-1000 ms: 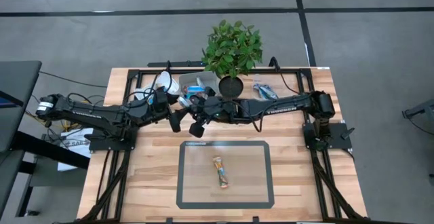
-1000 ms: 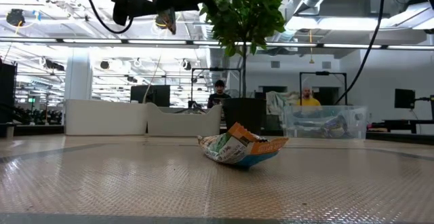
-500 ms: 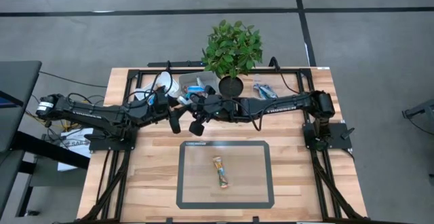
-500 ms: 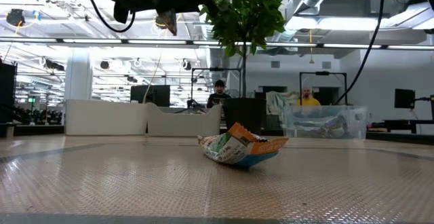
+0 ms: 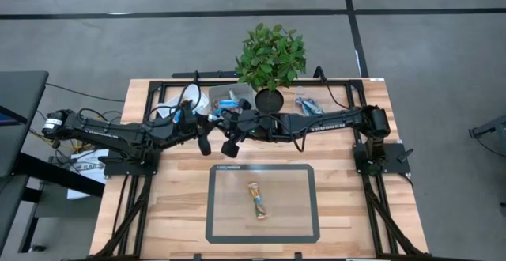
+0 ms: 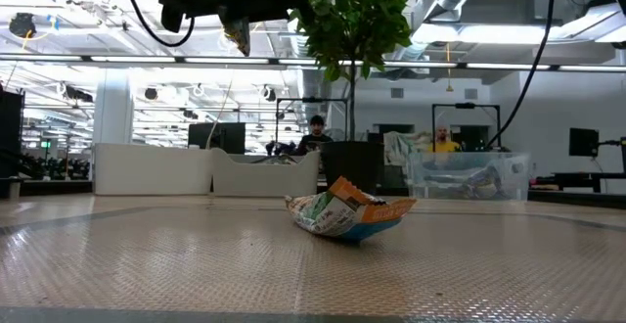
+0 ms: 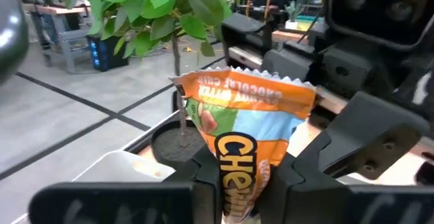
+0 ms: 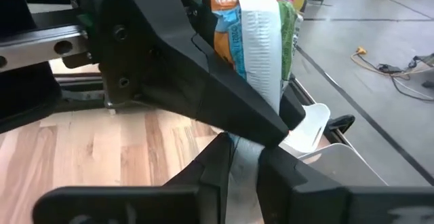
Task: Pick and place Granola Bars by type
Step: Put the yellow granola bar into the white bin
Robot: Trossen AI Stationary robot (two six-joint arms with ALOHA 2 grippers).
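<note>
Left gripper [image 7: 247, 183]: jaws pinching orange chewy granola bar [image 7: 245, 125].
Right gripper [image 8: 244, 159]: jaws pinching same bar.
Second bar [image 5: 257, 200]: mat [image 5: 300, 213] centre, 6 o'clock of grippers.

A mat [image 5: 229, 229] lies at six o'clock on the tabletop [image 5: 158, 190], with one granola bar [image 5: 258, 199] near its middle. A potted plant [image 5: 271, 55] stands at twelve o'clock, tubs [image 5: 221, 97] just to its nine o'clock. Both end effectors meet left of the tabletop's centre and toward its back, just in front of the tubs.
</note>
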